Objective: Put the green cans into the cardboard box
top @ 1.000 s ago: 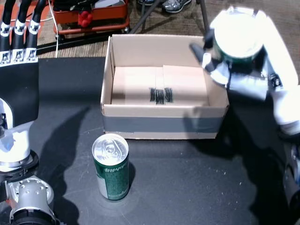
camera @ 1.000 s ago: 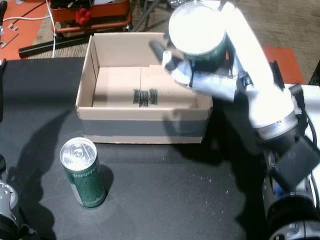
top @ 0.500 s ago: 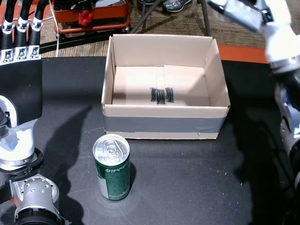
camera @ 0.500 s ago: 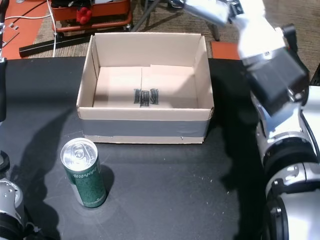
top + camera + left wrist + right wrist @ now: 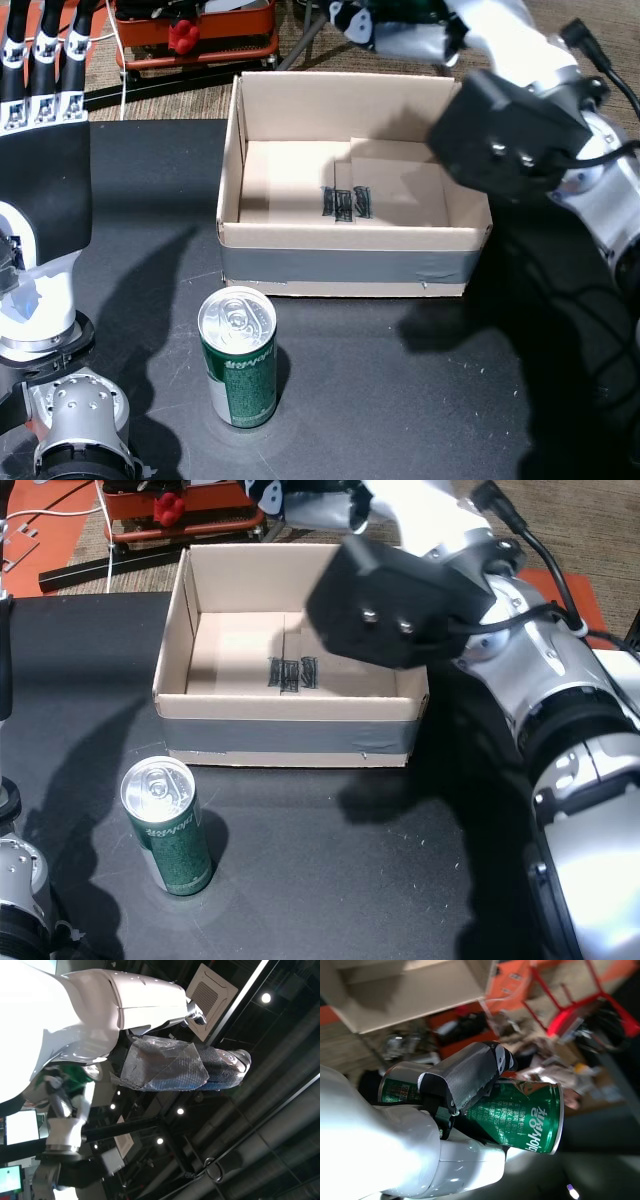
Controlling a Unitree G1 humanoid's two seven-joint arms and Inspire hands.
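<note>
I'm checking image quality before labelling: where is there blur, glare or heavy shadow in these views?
In the right wrist view the background is smeared while the held green can stays sharp; in the left wrist view the white arm shell blows out at upper left; in both head views the right arm casts a dark shadow on the table, and the standing can is crisp.

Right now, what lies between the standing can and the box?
Nothing: in both head views only bare black table separates the can from the box.
</note>
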